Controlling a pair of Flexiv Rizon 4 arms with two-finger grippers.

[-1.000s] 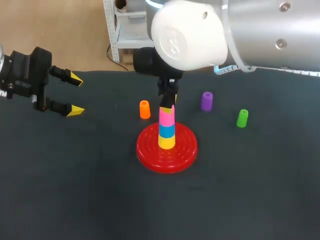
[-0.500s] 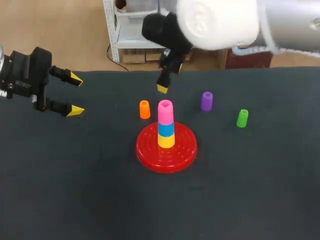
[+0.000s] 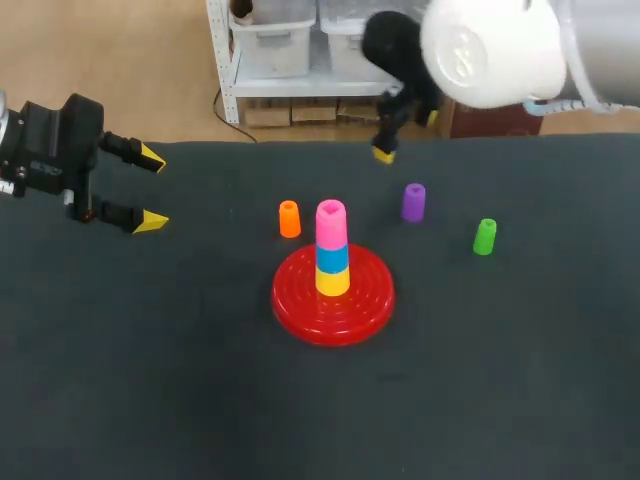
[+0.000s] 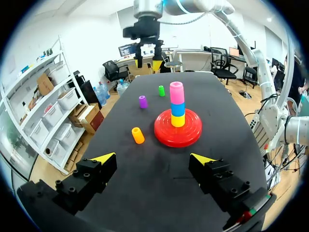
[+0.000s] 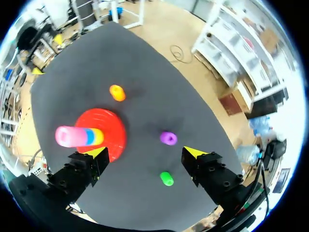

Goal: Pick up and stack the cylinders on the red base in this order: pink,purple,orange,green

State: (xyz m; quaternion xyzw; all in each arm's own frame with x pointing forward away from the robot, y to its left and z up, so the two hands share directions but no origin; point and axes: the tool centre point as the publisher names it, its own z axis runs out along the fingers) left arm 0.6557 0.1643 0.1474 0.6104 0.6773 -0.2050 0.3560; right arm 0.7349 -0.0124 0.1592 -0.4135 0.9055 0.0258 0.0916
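With the pink plastic cylinder (image 3: 331, 220) stacked on the ribbed red base (image 3: 370, 300), bring your wide-open, empty right gripper (image 5: 145, 151) down over the small purple cylinder (image 3: 413, 202), far right of it.

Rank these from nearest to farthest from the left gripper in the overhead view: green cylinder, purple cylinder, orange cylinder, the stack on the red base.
From the left gripper:
1. orange cylinder, just left of the red base.
2. stack, on the base, mid-table.
3. purple cylinder, right of the stack.
4. green cylinder, farthest right.
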